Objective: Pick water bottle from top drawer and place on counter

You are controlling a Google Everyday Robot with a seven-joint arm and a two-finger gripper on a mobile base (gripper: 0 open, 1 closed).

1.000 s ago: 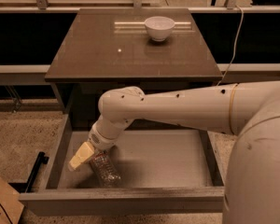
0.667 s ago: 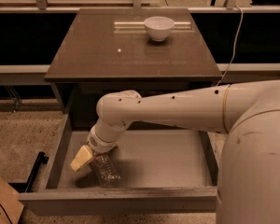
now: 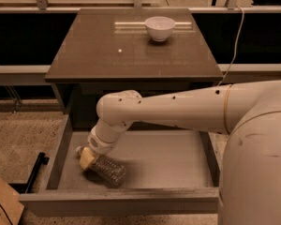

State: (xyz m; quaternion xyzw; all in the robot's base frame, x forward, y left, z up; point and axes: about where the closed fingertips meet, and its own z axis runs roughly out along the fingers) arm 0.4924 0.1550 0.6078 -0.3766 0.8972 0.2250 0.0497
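The water bottle lies on its side on the grey floor of the open top drawer, near the drawer's front left. My gripper reaches down into the drawer from the right and sits at the bottle's neck end, touching or very close to it. The bottle's cap end shows past the gripper's left side. The brown counter is above and behind the drawer.
A white bowl stands at the back of the counter. My white arm crosses over the drawer's middle. A black post and a cardboard box stand on the speckled floor at the left. A cable hangs at the right.
The arm has shifted slightly; the gripper stays at the bottle's neck end. The bottle has turned, its neck end swinging left.
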